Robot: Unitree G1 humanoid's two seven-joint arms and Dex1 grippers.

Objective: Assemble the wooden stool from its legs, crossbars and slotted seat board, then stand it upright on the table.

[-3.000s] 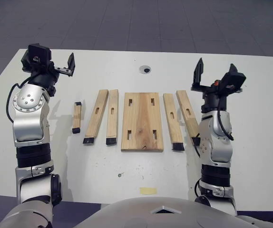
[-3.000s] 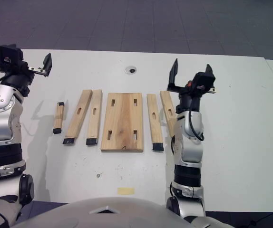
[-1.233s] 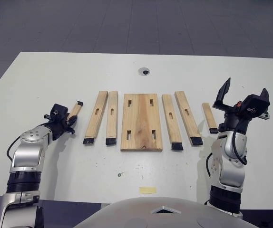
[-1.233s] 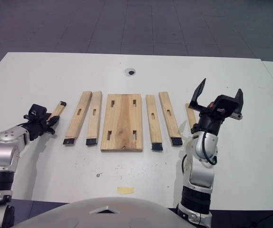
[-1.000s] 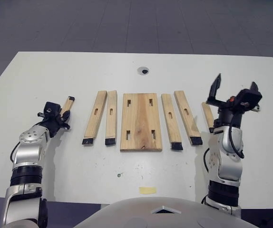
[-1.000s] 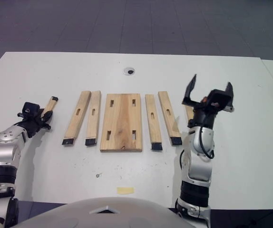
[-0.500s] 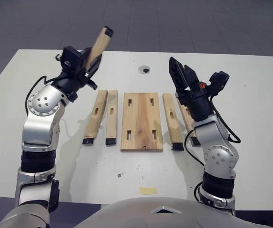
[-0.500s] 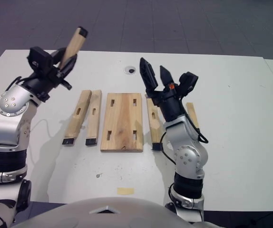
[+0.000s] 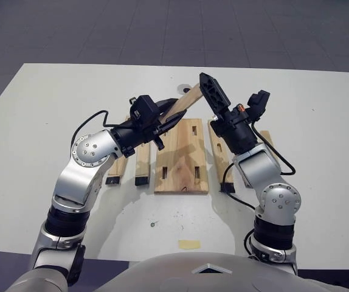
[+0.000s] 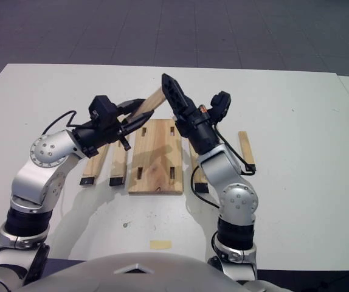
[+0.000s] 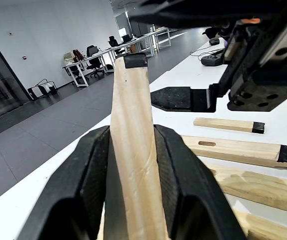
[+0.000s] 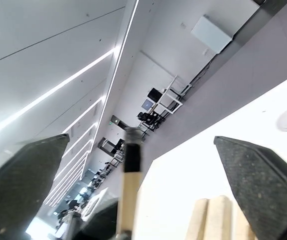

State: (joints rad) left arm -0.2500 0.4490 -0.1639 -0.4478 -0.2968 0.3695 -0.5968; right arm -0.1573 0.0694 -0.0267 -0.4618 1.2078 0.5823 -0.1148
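L gripper [image 9: 162,121] pinches a short crossbar [image 9: 186,100] by its lower half, lifted in air over the far-left corner of the seat board [image 9: 180,161], tilted w/ black-capped end toward R gripper [image 9: 214,97]. R jaws are spread wide either side of that end, not closed on it. Prob. a handover/regrasp, hence the cap end left free. Board lies flat on the table [image 9: 41,109], slots up. Legs [image 9: 142,167] lie flat just left & right of the board, 2nd crossbar [image 10: 245,149] farther right.

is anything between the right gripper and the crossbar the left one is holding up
Nothing visible does: the crossbar, clamped in the left gripper, has its black-capped tip between the right gripper's open fingers.
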